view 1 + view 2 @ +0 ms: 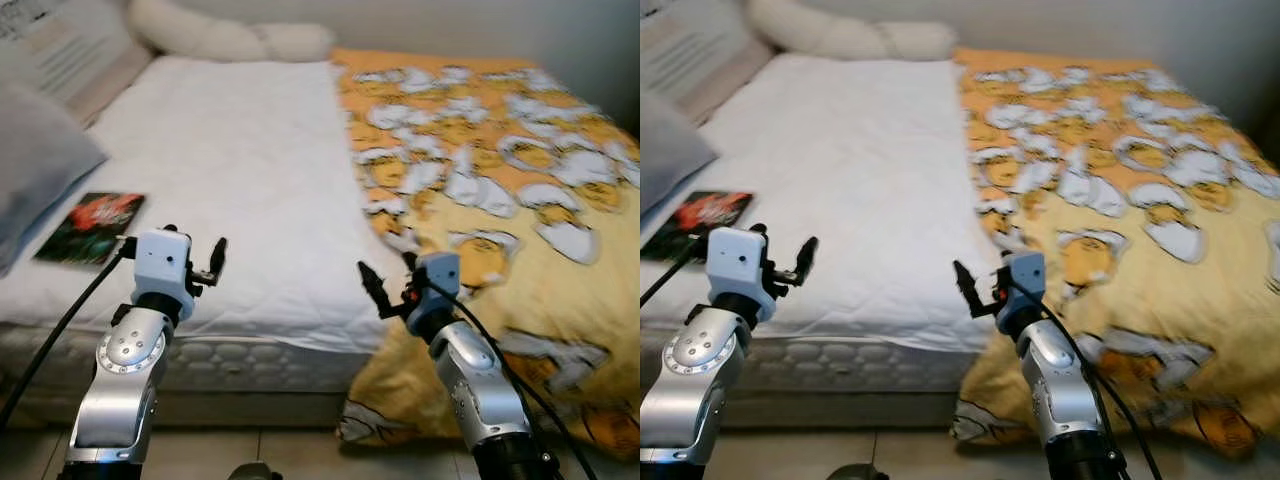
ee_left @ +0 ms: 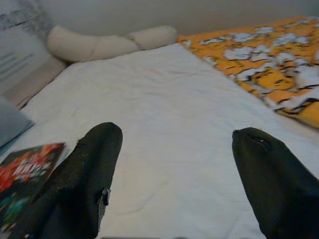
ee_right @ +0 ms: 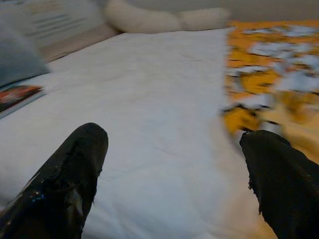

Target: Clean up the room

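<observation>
Both silver arms are raised in front of the body, bent at the elbow, forearms rising toward 12 o'clock. The left hand (image 1: 195,262) sits at about 9 o'clock, its two black fingers (image 2: 84,179) spread wide apart and holding nothing. The right hand (image 1: 385,285) sits near 4 o'clock, leaning toward 11 o'clock, its fingers (image 3: 70,174) likewise spread and empty.

Pale floor tiles (image 1: 300,445) below.
</observation>
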Tool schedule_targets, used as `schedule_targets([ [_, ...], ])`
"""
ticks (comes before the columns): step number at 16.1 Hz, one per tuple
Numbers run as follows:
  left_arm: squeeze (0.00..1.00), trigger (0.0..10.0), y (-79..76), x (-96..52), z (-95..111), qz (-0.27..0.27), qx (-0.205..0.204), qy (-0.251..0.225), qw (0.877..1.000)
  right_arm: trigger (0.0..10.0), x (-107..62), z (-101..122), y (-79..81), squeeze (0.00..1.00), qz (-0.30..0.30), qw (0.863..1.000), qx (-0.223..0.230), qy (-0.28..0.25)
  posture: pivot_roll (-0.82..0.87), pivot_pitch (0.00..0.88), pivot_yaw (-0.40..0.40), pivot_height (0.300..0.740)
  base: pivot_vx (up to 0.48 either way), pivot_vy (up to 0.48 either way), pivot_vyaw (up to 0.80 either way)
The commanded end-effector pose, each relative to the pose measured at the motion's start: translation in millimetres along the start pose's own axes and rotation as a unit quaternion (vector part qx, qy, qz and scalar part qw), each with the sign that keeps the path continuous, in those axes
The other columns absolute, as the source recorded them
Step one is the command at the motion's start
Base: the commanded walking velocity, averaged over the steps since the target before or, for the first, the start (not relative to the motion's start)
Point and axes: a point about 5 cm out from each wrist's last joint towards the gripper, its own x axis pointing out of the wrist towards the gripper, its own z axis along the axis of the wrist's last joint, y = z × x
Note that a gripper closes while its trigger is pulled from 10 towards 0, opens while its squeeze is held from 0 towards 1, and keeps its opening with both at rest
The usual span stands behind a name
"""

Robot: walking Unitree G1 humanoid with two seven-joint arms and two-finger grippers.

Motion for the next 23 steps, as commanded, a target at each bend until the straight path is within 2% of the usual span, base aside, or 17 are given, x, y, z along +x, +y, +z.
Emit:
schedule_targets([
  [1, 0.44, 10.0, -0.1, 1.3, 2.7, -0.004, 0.004, -0.003, 1.000, 10.0, -2.1, 1.5, -6.2, 1.00, -0.025, 1.000, 0.004, -0.007, 0.00, 0.000, 0.002, 0.740, 0.000, 0.000, 0.00],
  [2, 0.43, 10.0, 0.5, 1.7, 3.0, -0.004, 0.003, -0.003, 1.000, 10.0, -3.1, 0.0, -7.7, 0.09, -0.036, 0.999, 0.004, -0.007, 0.00, 0.000, 0.004, 0.740, 0.000, 0.000, 0.00],
  [3, 0.42, 10.0, 0.8, 1.9, 2.9, -0.004, 0.004, -0.003, 1.000, 10.0, -3.5, -0.5, -7.9, 0.00, -0.038, 0.999, 0.006, -0.006, 0.00, 0.000, 0.004, 0.740, 0.000, 0.255, 0.00],
  [13, 0.40, 10.0, 1.5, 3.6, 0.1, -0.003, 0.004, 0.004, 1.000, 10.0, -3.7, -2.1, -12.7, 0.00, -0.066, 0.998, 0.024, 0.004, -0.01, 0.000, 0.005, 0.740, 0.000, 0.422, 0.00],
  [16, 0.37, 10.0, 0.2, 6.4, 0.8, 0.002, -0.015, 0.006, 1.000, 10.0, -2.3, -0.3, -12.9, 0.00, -0.069, 0.997, 0.031, 0.001, -0.01, 0.000, 0.007, 0.740, 0.000, 0.000, 0.00],
  [18, 0.39, 10.0, -1.3, 6.8, 1.5, -0.015, -0.023, -0.006, 1.000, 10.0, -3.0, -0.4, -13.6, 0.00, -0.070, 0.997, 0.030, 0.001, -0.01, 0.000, 0.007, 0.740, 0.000, 0.000, 0.00],
  [23, 0.41, 10.0, -0.5, 8.6, -4.2, -0.006, -0.033, 0.003, 0.999, 10.0, -2.0, 2.8, -15.5, 0.00, -0.066, 0.998, 0.019, -0.001, -0.01, 0.000, 0.004, 0.740, 0.314, 0.000, 0.00],
])
